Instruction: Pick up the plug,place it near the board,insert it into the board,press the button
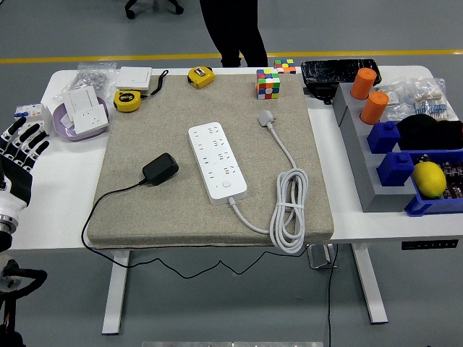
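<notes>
A black plug adapter (pixel 160 168) lies on the grey mat (pixel 130 202), its thin black cord running off the mat's left front edge. To its right sits the white power strip (pixel 217 162), angled, with a round button (pixel 227 185) near its front end. The strip's own white cable (pixel 288 210) coils at the right and ends in a white plug (pixel 266 116). My left hand (pixel 20 148) hovers at the table's far left edge, fingers spread and empty, well left of the black plug. The right hand does not show.
Two yellow tape measures (pixel 128 100), a purple bowl with a white socket (pixel 81 114) and a white box (pixel 134 77) sit at the back left. Rubik's cubes (pixel 268 83) stand at the back. Grey bins with orange cylinders (pixel 374 107), blue blocks and a lemon (pixel 428 178) fill the right. A person (pixel 230 29) stands beyond the table.
</notes>
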Controlling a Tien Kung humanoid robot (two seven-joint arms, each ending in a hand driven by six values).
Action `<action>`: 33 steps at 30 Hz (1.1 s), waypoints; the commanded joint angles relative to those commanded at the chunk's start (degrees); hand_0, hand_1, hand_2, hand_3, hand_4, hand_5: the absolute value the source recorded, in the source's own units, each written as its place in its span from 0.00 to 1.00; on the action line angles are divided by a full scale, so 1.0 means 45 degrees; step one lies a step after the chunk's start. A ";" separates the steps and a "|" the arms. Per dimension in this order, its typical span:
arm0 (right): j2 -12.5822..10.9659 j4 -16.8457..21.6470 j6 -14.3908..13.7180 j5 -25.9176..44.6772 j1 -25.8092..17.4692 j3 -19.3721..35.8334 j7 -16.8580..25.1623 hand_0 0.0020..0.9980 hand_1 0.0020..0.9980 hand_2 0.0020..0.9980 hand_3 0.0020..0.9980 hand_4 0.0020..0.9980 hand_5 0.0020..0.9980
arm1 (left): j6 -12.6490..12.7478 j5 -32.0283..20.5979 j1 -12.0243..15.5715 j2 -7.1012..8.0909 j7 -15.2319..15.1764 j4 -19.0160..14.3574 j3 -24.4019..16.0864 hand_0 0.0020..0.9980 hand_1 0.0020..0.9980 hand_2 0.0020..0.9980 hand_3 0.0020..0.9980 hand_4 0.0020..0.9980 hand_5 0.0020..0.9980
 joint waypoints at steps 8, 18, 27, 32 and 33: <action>0.0036 0.0000 0.0049 0.0032 0.0033 -0.0017 0.0026 0.94 0.82 0.75 0.78 1.00 0.88 | 0.0120 0.0055 -0.0015 0.0000 0.0004 -0.0011 0.0035 0.74 0.70 0.67 0.71 0.98 0.80; 0.0038 0.0000 0.0080 0.0020 -0.0005 0.0028 0.0013 0.94 0.81 0.75 0.78 1.00 0.87 | 0.0216 0.0103 -0.0001 0.0000 -0.0035 -0.0107 -0.0053 0.73 0.69 0.66 0.71 0.98 0.79; 0.0047 0.0000 0.0085 0.0014 0.0014 0.0066 0.0030 0.94 0.81 0.75 0.78 1.00 0.86 | 0.0262 0.0106 0.0012 0.0000 -0.0085 -0.0133 -0.0045 0.73 0.69 0.66 0.71 0.97 0.79; 0.0054 0.0000 0.0081 -0.0009 0.0002 0.0115 0.0017 0.94 0.81 0.75 0.78 1.00 0.85 | 0.0250 0.0133 0.0013 0.0000 -0.0097 -0.0144 -0.0037 0.72 0.69 0.66 0.71 0.97 0.79; 0.0056 0.0000 0.0083 0.0011 0.0002 0.0097 0.0025 0.94 0.81 0.75 0.78 1.00 0.85 | 0.0249 0.0149 0.0010 0.0000 -0.0099 -0.0149 -0.0046 0.72 0.69 0.66 0.71 0.97 0.79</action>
